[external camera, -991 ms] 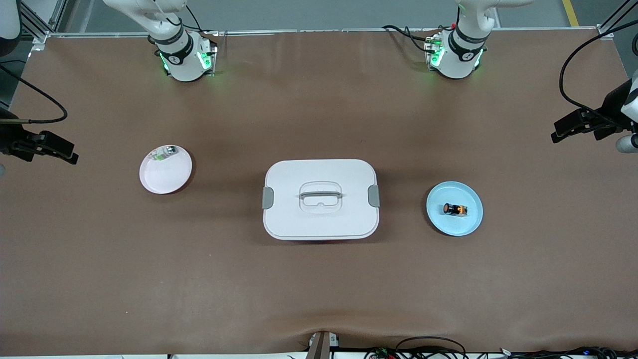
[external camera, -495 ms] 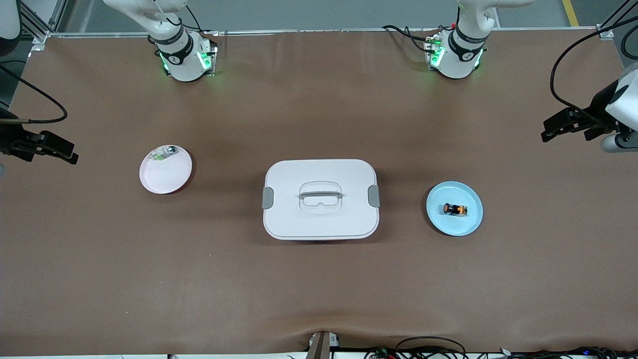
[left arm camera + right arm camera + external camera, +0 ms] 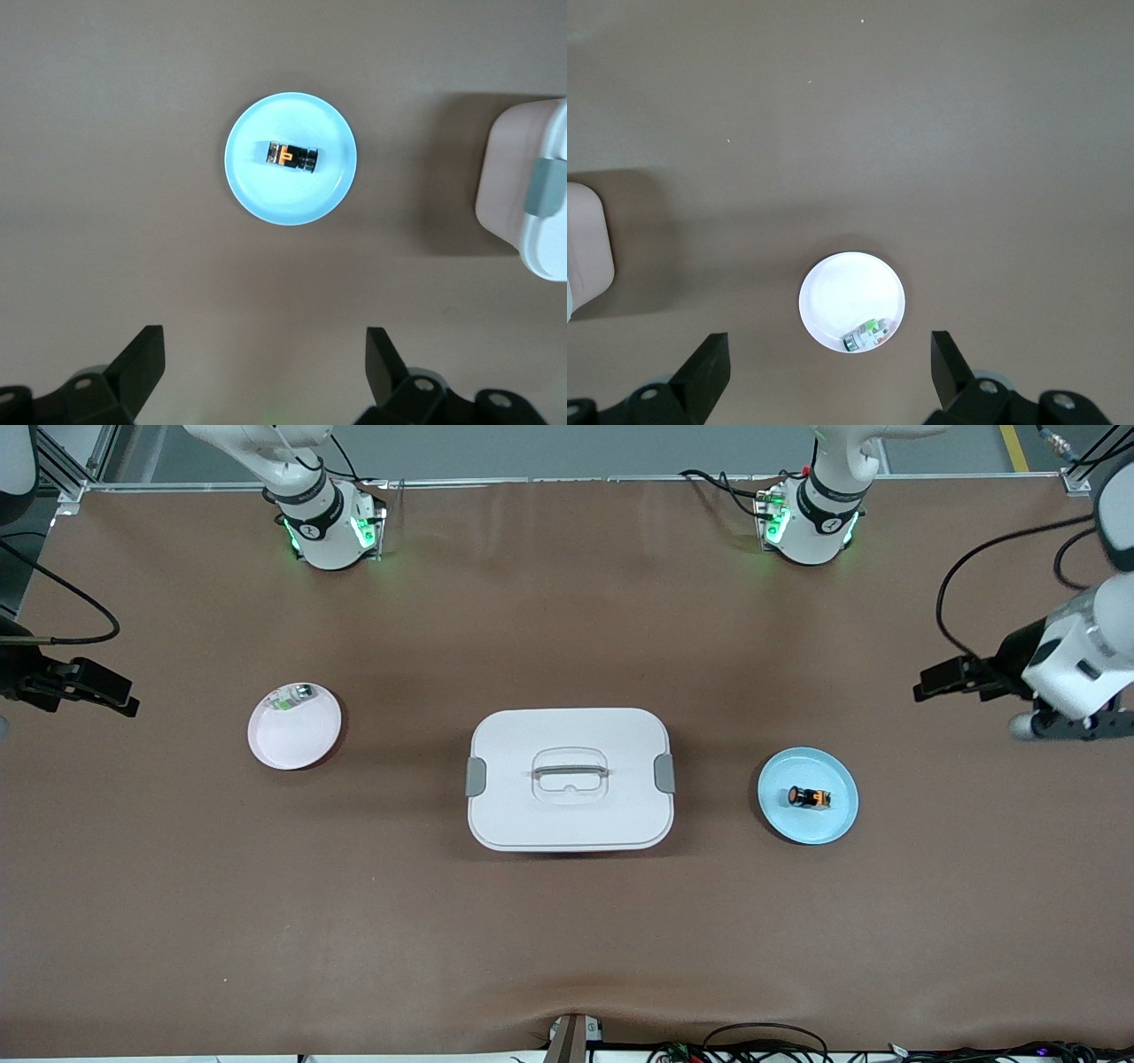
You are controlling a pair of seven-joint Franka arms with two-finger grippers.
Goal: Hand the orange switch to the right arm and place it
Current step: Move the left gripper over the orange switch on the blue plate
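Note:
The orange switch [image 3: 809, 798] lies on its side on a pale blue plate [image 3: 819, 825] toward the left arm's end of the table. In the left wrist view the switch [image 3: 292, 156] and its plate [image 3: 292, 199] show well clear of the fingers. My left gripper [image 3: 939, 680] hangs open and empty over bare table mat, out past the blue plate; its wrist view shows the left gripper [image 3: 266, 335] with jaws wide apart. My right gripper [image 3: 124, 695] waits open and empty at the right arm's end; its wrist view shows the right gripper [image 3: 828, 339] high over the white plate.
A white lidded box [image 3: 570, 779] with a handle and grey clips stands mid-table. A white plate [image 3: 297, 740] holds a small white-and-green part [image 3: 292, 698] toward the right arm's end. Cables [image 3: 762, 1036] run along the table's front edge.
The left arm has swung in over the table toward the blue plate, and its gripper now shows closer to the plate. The right arm, plates and box have not moved.

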